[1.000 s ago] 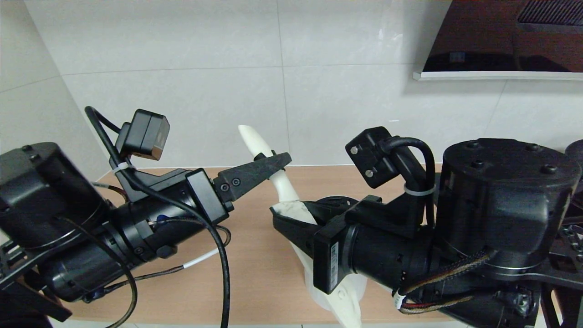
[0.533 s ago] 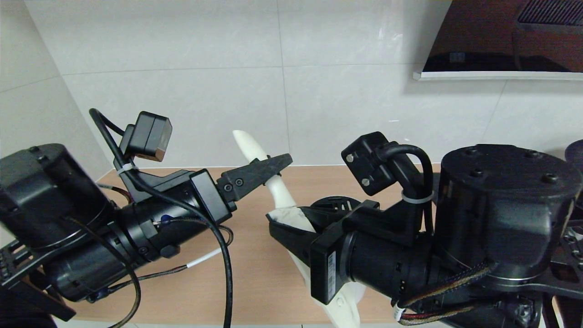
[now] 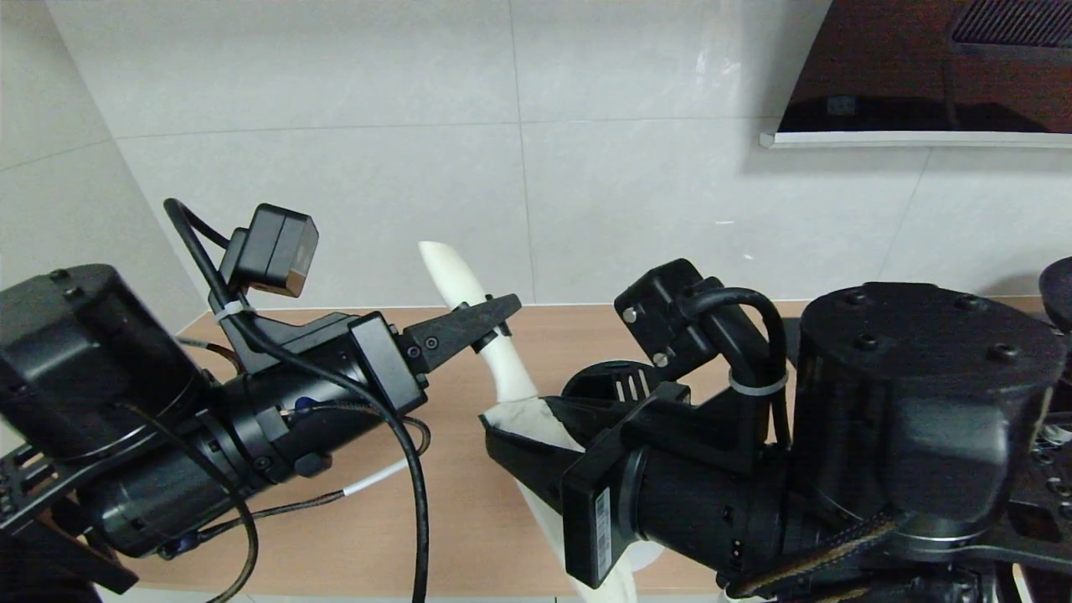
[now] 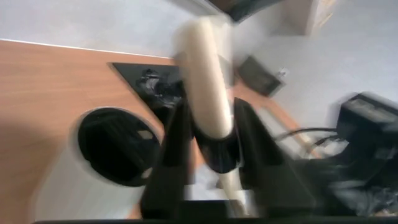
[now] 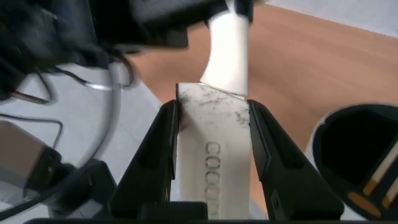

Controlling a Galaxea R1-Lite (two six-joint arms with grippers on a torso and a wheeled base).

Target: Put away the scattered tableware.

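I see the wooden counter point(image 3: 469, 502) with a round holder point(image 3: 615, 383) standing on it. Above the counter, just beside the holder, my right gripper point(image 3: 523, 419) clamps the white knife point(image 3: 502, 360) by its blade, and my left gripper point(image 3: 494, 322) clamps its handle.

Frame centre: left gripper point(image 3: 492, 316) clamped on the handle of the white knife point(image 3: 456, 276); right gripper point(image 3: 515, 423) grips its blade, lower centre. Black holder point(image 3: 607, 381) just behind, on wooden counter point(image 3: 469, 494).

The right hand point(image 3: 523, 423) hides part of the middle of the white utensil point(image 3: 502, 360).
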